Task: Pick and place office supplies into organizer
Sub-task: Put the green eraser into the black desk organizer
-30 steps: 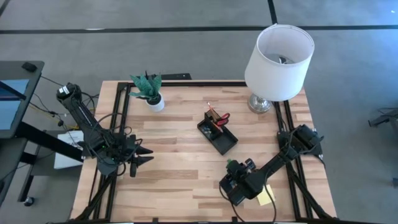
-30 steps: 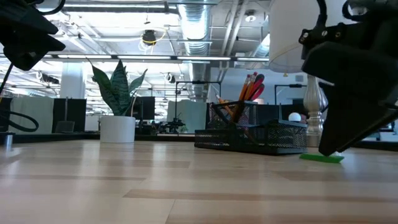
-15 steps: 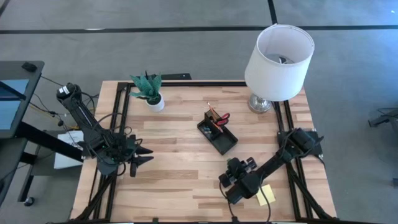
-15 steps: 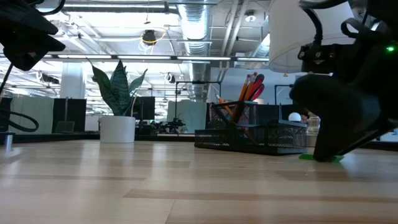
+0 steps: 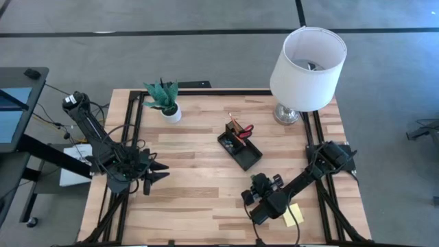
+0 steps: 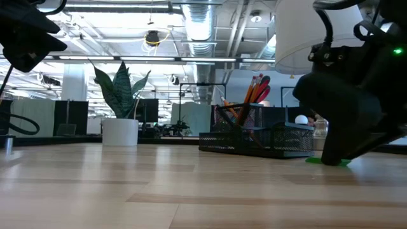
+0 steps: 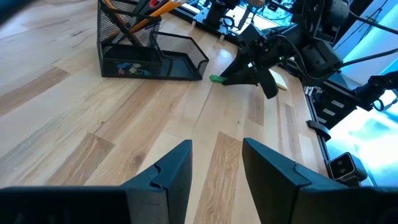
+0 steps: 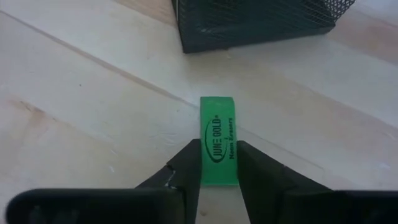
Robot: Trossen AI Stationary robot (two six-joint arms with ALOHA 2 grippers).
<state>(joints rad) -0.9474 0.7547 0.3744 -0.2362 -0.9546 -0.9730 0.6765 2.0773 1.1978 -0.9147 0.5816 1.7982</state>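
Right gripper (image 8: 217,163) low on the table (image 5: 199,178), jaws closed narrowly around the green block (image 8: 219,140).
Left gripper (image 7: 216,163) waits by the table's left edge, jaws parted; the block lies just short of the black mesh organizer (image 5: 240,146) near the table's middle.

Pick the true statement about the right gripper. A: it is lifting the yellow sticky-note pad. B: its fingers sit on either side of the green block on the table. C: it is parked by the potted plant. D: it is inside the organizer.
B: in the right wrist view the right gripper has one finger on each side of the green block, which lies flat on the table just short of the organizer.
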